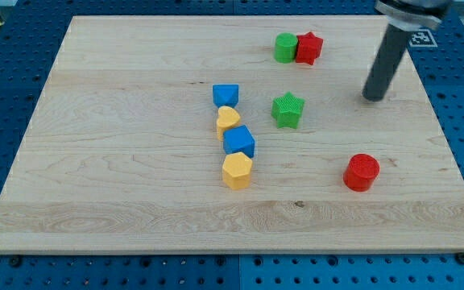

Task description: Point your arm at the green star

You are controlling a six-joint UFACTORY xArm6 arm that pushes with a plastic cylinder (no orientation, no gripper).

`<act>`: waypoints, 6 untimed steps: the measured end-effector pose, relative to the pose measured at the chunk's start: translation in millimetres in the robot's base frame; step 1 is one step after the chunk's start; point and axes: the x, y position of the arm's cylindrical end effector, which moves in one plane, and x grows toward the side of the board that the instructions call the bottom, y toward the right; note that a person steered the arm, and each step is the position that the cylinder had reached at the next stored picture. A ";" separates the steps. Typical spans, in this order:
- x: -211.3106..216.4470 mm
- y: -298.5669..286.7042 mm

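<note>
Green star [287, 109] near the table [119, 193] middle, my tip [371, 98] well apart at the view's right, a plain rod end effector holding nothing

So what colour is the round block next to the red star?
Green cylinder, clearest in camera view.

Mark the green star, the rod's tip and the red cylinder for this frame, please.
green star [287, 109]: camera view, middle of its top face.
my tip [371, 98]: camera view, very end of the rod, to the view's right of the star, apart from it.
red cylinder [362, 170]: camera view, its round top.
</note>
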 end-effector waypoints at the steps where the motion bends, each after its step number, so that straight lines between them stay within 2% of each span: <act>1: 28.1 -12.9; 4: 71.5 -129.5; 5: 36.7 -162.7; 6: -20.5 -173.6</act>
